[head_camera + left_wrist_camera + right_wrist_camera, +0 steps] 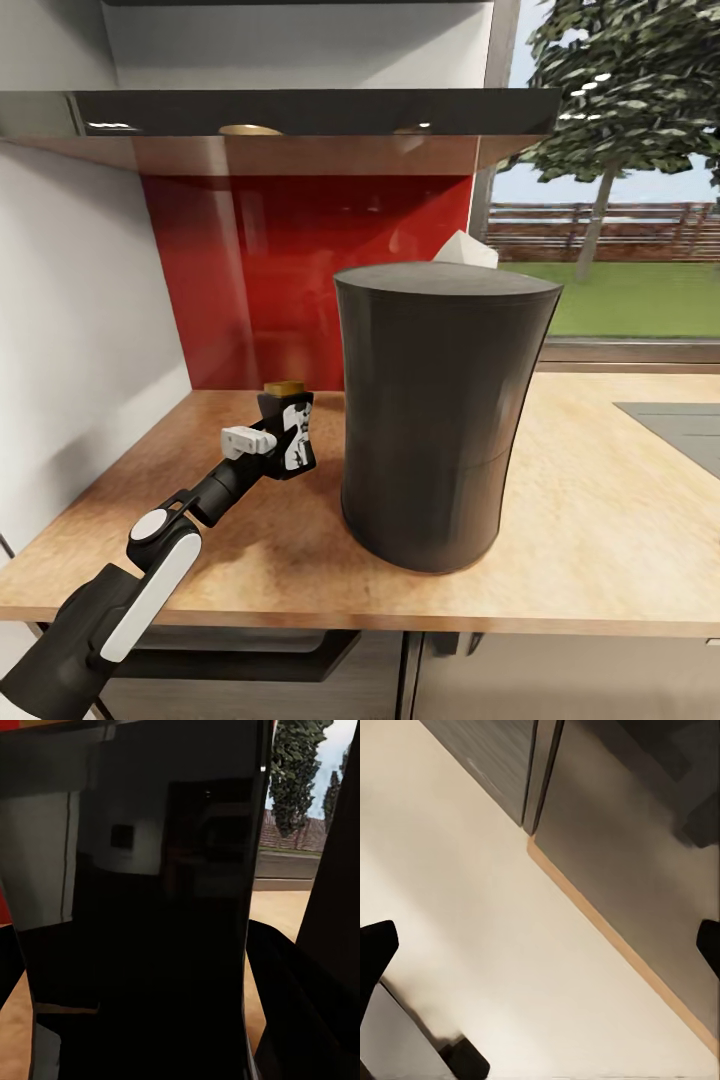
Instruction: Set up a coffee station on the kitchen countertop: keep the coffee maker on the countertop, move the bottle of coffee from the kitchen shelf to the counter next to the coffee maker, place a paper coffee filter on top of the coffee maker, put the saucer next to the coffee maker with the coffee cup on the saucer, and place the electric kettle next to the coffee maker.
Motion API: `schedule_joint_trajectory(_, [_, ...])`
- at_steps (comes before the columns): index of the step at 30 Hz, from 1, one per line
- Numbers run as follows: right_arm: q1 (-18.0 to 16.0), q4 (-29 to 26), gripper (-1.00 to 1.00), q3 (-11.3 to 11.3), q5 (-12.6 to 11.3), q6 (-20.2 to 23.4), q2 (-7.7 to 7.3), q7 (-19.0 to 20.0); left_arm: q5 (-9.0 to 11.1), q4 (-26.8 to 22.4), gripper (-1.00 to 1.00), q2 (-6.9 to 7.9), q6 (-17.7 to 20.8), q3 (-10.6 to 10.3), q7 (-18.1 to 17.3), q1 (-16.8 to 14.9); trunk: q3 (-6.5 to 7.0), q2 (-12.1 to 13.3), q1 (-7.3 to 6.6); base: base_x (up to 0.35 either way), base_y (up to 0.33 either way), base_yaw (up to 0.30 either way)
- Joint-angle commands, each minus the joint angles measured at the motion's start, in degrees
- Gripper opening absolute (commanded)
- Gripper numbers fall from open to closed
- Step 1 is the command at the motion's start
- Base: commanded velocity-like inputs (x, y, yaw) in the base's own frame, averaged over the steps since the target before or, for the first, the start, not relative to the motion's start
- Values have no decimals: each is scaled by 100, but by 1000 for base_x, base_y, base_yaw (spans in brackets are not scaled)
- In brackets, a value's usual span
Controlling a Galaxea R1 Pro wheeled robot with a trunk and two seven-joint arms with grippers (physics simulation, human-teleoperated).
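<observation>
Standing on the kitchen countertop (560, 520) in the head view, the coffee maker (440, 410) is seen w/ the paper coffee filter (466, 251) peeking over its top at the back. Just to its left, the bottle of coffee (288, 428) is gripped by the left gripper (272, 440), tilted, near the counter. In the left wrist view, the bottle's dark glass (142, 907) is seen close up betw. the fingers. The right gripper's fingertips (375, 952) are spread wide over pale floor; nothing is held.
</observation>
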Motion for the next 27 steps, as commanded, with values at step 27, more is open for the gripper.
schedule_joint_trajectory(27, [-18,112,100,53,-60,-15,-8,-7,-562,15,-100,-127,-118,-11,1059,-5,-6,-3,0,0,0,0])
